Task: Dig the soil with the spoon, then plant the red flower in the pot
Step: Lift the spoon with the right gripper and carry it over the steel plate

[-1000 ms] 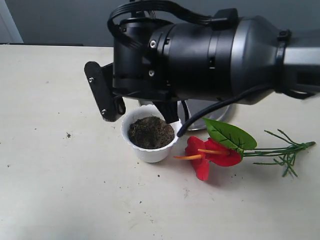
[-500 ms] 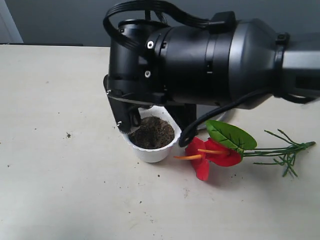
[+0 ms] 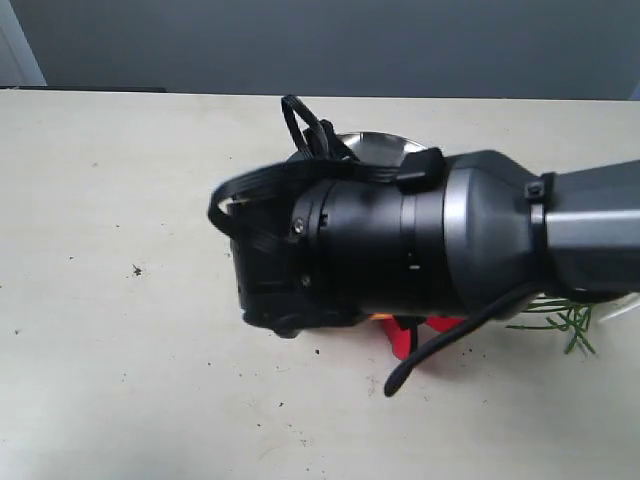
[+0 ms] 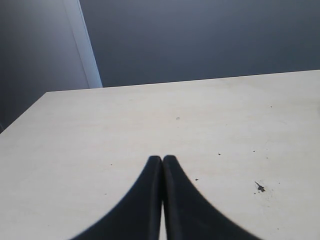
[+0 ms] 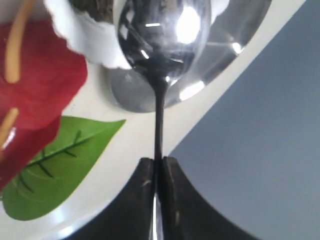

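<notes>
In the right wrist view my right gripper (image 5: pixel 158 161) is shut on the thin handle of the shiny spoon (image 5: pixel 160 35). The spoon's bowl hangs over the scalloped rim of the white pot (image 5: pixel 87 37), where a sliver of dark soil (image 5: pixel 92 7) shows. The red flower (image 5: pixel 40 80) and its green leaf (image 5: pixel 60 160) lie right beside the pot. In the exterior view the right arm's black body (image 3: pixel 370 255) hides the pot, spoon and gripper; only bits of the red flower (image 3: pixel 405 338) and its stems (image 3: pixel 565 320) show. My left gripper (image 4: pixel 162 159) is shut on nothing, over bare table.
The round steel plate (image 3: pixel 375 147) sits just behind the arm, and in the right wrist view the plate (image 5: pixel 235 30) lies under and past the spoon. Specks of spilled soil (image 3: pixel 136 270) dot the beige table (image 3: pixel 120 180).
The right arm has swung down and toward the front over the pot, so it now hides the pot and most of the flower. The steel plate behind it has come into view.
</notes>
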`<state>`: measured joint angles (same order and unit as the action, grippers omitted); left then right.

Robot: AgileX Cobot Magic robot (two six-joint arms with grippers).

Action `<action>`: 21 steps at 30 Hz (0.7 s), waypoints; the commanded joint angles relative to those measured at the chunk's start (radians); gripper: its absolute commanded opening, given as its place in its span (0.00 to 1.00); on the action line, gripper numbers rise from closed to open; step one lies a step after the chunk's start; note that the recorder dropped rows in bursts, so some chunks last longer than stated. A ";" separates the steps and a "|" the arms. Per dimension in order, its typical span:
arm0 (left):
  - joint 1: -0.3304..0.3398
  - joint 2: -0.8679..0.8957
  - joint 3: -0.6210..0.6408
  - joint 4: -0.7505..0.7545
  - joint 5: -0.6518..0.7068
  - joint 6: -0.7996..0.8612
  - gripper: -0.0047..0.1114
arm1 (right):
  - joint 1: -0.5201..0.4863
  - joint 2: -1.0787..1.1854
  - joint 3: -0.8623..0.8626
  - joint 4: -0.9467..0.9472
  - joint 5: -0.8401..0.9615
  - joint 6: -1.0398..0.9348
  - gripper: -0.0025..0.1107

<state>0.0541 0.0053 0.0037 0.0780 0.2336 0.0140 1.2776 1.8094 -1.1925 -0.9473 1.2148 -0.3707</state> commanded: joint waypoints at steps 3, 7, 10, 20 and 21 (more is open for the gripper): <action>-0.007 -0.005 -0.004 -0.008 -0.001 -0.004 0.04 | -0.009 -0.004 0.045 -0.128 0.006 0.060 0.02; -0.007 -0.005 -0.004 -0.008 -0.001 -0.004 0.04 | -0.009 0.004 0.045 -0.121 0.006 0.058 0.02; -0.007 -0.005 -0.004 -0.008 -0.001 -0.004 0.04 | -0.009 0.023 0.045 -0.115 0.006 0.052 0.02; -0.007 -0.005 -0.004 -0.008 -0.001 -0.004 0.04 | -0.009 0.033 0.045 -0.058 -0.038 0.032 0.02; -0.007 -0.005 -0.004 -0.008 -0.001 -0.004 0.04 | -0.009 0.033 0.045 -0.063 -0.035 0.032 0.02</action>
<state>0.0541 0.0053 0.0037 0.0780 0.2336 0.0140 1.2725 1.8459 -1.1496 -1.0039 1.1787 -0.3339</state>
